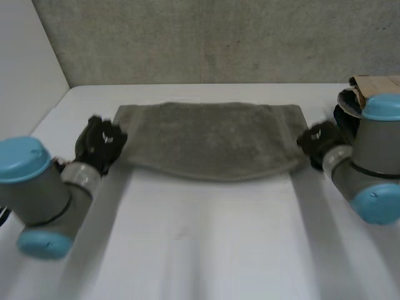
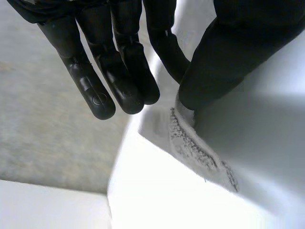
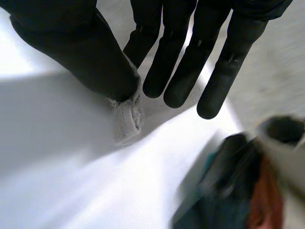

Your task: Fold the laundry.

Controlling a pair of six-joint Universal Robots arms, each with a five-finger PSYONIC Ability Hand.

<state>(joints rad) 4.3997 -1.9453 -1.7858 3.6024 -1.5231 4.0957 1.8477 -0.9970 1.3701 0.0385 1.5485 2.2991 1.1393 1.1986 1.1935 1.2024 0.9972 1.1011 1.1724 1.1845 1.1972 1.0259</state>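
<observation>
From the head view there is one grey towel [image 1: 209,140], held up lengthwise above the far half of the white table [image 1: 212,237]. Two arms reach in, one to each short end. The left hand [image 1: 100,145] is at the towel's left end and the right hand [image 1: 317,142] at its right end. The towel's near edge bows toward me between them. One cardboard box [image 1: 375,83] sits at the far right corner, and a rough grey wall [image 1: 206,37] stands behind the table.

In the left wrist view, the left hand's fingers [image 2: 126,62] are straight, and its thumb nips the towel's corner against one of them.

In the right wrist view it is the same. The fingers are long and straight, and the thumb pinches a small tuft of towel corner at their tips. Dark clutter [image 3: 228,181] lies beside the hand.
</observation>
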